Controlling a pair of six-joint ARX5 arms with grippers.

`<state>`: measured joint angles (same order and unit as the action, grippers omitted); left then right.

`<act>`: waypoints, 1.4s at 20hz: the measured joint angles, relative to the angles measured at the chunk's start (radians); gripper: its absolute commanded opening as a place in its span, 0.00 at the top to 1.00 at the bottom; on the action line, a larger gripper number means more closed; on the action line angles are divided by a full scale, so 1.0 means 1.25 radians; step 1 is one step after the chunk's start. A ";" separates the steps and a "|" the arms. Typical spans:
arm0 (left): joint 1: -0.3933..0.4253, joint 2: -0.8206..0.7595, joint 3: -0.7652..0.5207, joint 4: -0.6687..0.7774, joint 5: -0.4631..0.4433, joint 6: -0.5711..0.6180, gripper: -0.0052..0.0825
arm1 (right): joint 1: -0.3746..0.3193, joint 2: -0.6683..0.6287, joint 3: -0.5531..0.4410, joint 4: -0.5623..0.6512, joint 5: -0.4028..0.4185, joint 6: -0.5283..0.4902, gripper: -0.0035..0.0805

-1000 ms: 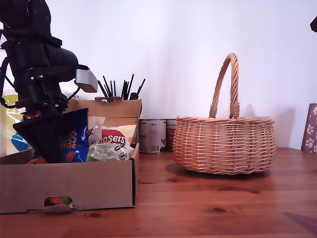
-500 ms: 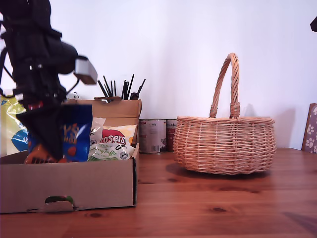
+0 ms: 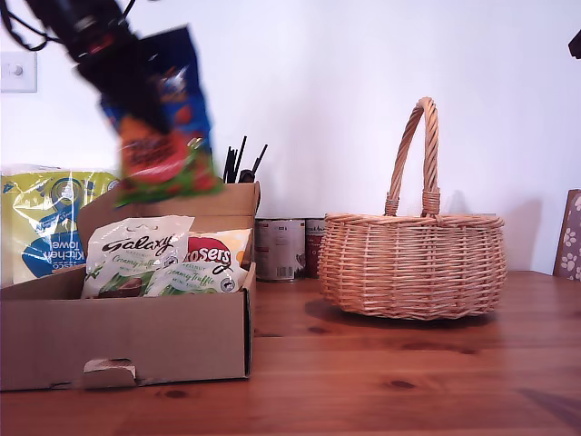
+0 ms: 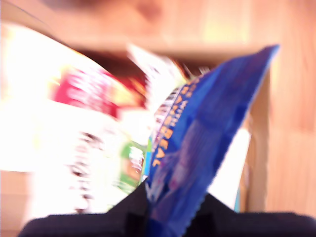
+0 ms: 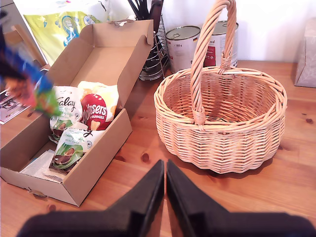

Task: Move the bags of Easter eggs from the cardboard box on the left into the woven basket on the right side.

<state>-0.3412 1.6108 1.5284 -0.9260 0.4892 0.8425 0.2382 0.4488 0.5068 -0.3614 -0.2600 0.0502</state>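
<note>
My first gripper (image 3: 123, 77) is shut on a dark blue bag of Easter eggs (image 3: 159, 113), which hangs blurred high above the cardboard box (image 3: 127, 341) at the exterior view's left. The first wrist view shows the blue bag (image 4: 197, 138) pinched between the jaws of the first gripper (image 4: 168, 217). White-green Galaxy bags (image 3: 136, 254) and a Maltesers bag (image 3: 213, 250) lie in the box. The woven basket (image 3: 413, 263) stands at the exterior view's right; its inside (image 5: 222, 101) shows only wicker. My second gripper (image 5: 164, 170) is shut on nothing, hovering over the table in front of the basket.
A yellow-green kitchen towel pack (image 3: 45, 227) stands behind the box. Two tins (image 3: 281, 247) and a holder of black utensils (image 3: 227, 159) sit between box and basket at the back. A floral box (image 3: 570, 234) is at the exterior view's right edge.
My first gripper has risen out of the box with the blue bag, shifting slightly toward the exterior view's right. A Galaxy bag it hid now shows.
</note>
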 measured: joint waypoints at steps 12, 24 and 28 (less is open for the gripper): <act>-0.171 0.197 0.004 0.714 0.029 -0.332 0.96 | 0.000 0.000 0.000 0.000 0.000 0.000 0.97; -0.182 0.494 0.396 0.595 0.097 -0.758 0.96 | 0.000 0.010 0.000 0.000 0.000 0.000 0.97; -0.206 0.558 0.414 0.547 0.098 -0.816 0.96 | 0.000 0.027 0.000 0.000 0.000 0.000 0.97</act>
<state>-0.5991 2.3089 2.0464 -0.2417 0.6117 -0.1776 0.2382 0.4828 0.5068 -0.3618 -0.2600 0.0502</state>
